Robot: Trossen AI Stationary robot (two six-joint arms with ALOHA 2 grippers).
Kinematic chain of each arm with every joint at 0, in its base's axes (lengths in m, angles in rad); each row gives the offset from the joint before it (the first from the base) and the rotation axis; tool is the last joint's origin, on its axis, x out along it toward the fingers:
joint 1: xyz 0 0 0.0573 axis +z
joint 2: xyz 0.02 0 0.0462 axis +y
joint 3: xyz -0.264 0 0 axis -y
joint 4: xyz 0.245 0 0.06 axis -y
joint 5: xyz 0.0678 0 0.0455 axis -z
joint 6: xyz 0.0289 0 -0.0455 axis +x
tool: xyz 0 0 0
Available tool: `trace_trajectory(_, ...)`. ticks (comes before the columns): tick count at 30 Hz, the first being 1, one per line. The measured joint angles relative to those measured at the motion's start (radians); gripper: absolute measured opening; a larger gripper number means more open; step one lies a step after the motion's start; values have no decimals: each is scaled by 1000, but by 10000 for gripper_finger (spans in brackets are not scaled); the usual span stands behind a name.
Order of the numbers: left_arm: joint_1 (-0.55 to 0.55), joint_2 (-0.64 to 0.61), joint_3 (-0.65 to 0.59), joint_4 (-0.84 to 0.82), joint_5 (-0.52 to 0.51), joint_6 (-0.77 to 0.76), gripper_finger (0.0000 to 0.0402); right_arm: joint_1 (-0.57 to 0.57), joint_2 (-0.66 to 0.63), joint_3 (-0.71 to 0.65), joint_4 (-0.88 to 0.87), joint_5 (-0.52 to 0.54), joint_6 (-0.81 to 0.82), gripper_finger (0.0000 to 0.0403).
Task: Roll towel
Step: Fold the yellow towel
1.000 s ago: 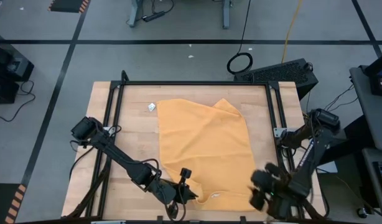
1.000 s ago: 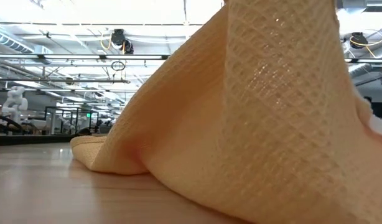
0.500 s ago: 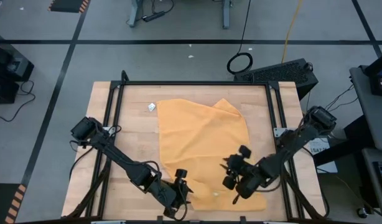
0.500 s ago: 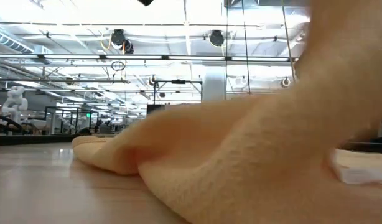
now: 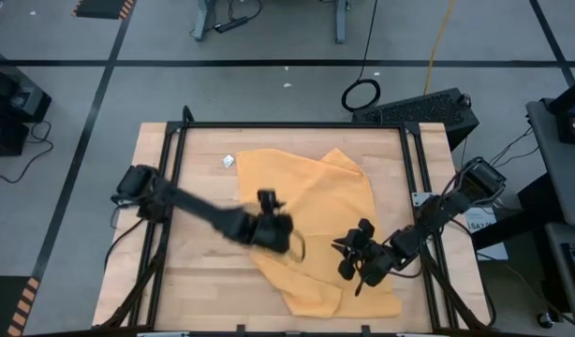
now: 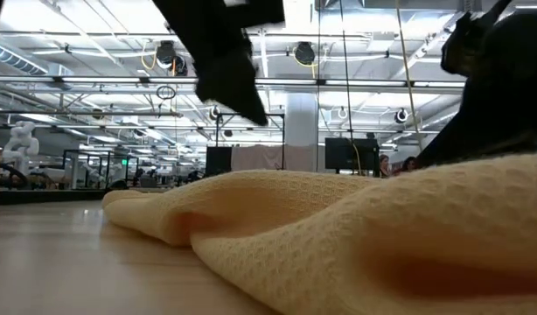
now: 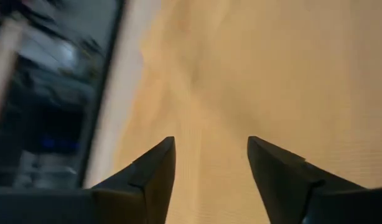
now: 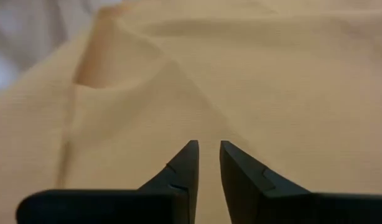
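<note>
Towel (image 5: 316, 225): mustard, rumpled, lying mid-desk (image 5: 203, 168), long axis running from the far edge toward the near right corner. Left pincer (image 5: 292, 245): over the towel's left part, fingers spread, empty. Right pincer (image 5: 348, 260): over its right part, fingers nearly together, holding nothing.

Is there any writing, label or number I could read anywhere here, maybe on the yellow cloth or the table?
None can be read.
The towel shows plain fabric with no print.
A small white scrap lies on the table by the towel's far corner; any marks on it are too small to read.
</note>
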Motion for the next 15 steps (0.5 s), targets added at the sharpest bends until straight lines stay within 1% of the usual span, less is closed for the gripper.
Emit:
trace_trajectory(2, 91, 0, -20, 22, 104, 45, 183, -21, 0, 0, -30, 0, 0, 54)
trace_trajectory(3, 136, 0, -29, 32, 136, 62, 177, -31, 0, 0, -43, 0, -1, 54)
trace_trajectory(7, 286, -1, -37, 48, 147, 71, 164, -58, 0, 0, -72, 4, -45, 54)
trace_trajectory(10, 374, -1, -37, 47, 162, 146, 162, -72, 0, 0, -79, 32, -87, 54)
trace_trajectory(13, 468, -1, -37, 50, 238, 225, 162, -85, 0, 0, -80, 81, -127, 54)
trace_trajectory(15, 535, -1, -37, 49, 318, 247, 162, -97, 0, 0, -79, 92, -158, 54)
